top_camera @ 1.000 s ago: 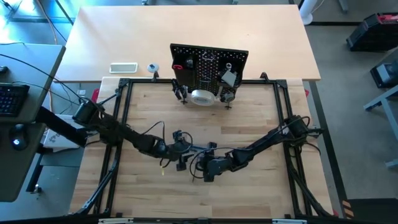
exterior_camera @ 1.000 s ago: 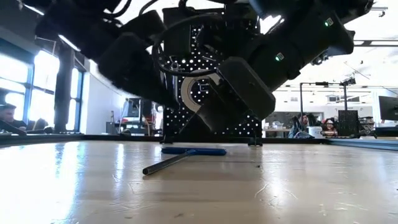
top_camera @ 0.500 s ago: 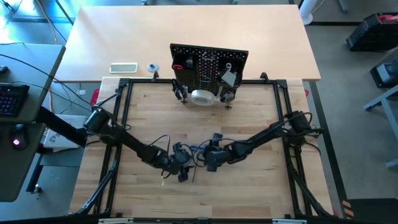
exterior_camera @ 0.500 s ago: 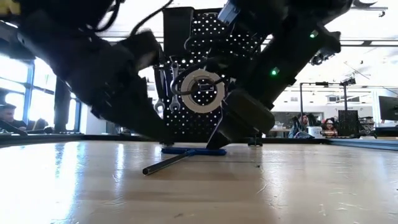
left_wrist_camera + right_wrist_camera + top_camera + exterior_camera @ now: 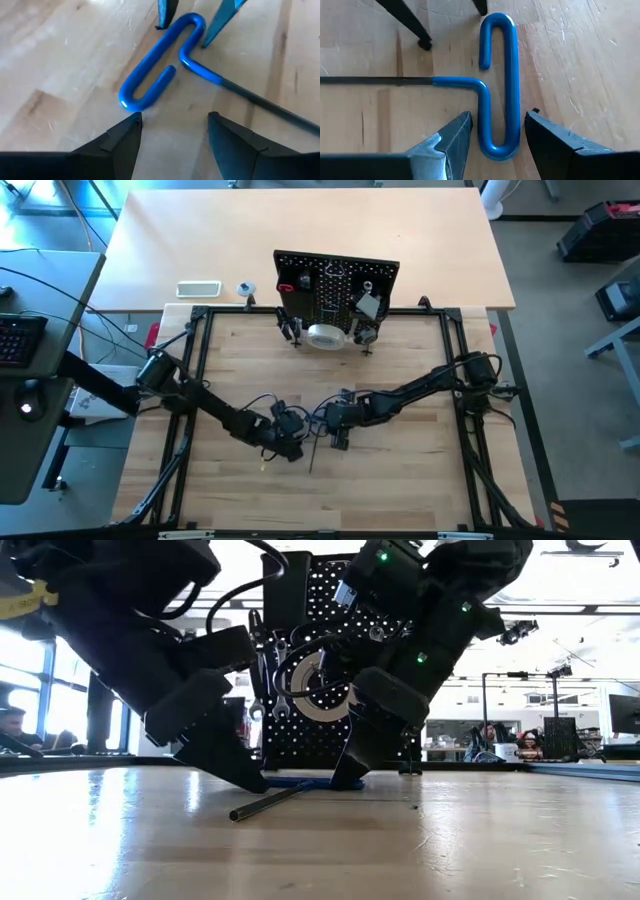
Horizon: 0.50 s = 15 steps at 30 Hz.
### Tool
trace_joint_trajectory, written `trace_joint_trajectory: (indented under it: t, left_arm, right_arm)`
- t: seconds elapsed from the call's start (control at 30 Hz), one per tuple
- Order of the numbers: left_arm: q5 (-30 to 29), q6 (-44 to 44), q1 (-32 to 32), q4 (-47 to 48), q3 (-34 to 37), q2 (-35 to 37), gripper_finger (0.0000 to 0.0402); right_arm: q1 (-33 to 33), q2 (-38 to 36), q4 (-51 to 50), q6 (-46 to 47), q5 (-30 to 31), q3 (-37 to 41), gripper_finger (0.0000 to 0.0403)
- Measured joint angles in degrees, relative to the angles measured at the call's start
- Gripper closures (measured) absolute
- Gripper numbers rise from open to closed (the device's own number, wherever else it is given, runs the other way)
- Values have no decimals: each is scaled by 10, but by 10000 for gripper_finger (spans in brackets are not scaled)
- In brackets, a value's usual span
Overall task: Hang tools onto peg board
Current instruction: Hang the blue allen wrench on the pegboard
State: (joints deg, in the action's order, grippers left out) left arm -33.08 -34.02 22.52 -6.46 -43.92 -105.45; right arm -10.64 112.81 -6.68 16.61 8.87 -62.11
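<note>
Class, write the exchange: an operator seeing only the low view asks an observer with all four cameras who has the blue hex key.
Operator: Do the right arm's jaws straddle the handle?
Observer: Yes. The right gripper is open, with one end of the hex key's blue loop lying between its jaws.
Operator: And the left?
Observer: The left gripper is open too; the loop's other end lies just ahead of its jaws, not between them.

White rectangular slab [image 5: 198, 288] lies on pale tabletop [image 5: 440, 240] behind my wood bench [image 5: 400, 470]; seated people [image 5: 495, 740] far back.
</note>
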Motion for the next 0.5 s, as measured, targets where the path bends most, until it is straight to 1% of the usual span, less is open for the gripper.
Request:
trace_joint_trajectory:
  t: [0.1,0.3,0.5]
  left_arm:
    - [0,39,-16,-15,1,0,188]
    - [-5,87,-59,-17,2,-1,188]
    - [26,131,-92,-43,2,-2,188]
  right_arm:
    - [-11,0,-2,28,7,0,219]
    - [-41,1,-3,94,14,0,219]
    - [-70,2,7,118,10,1,219]
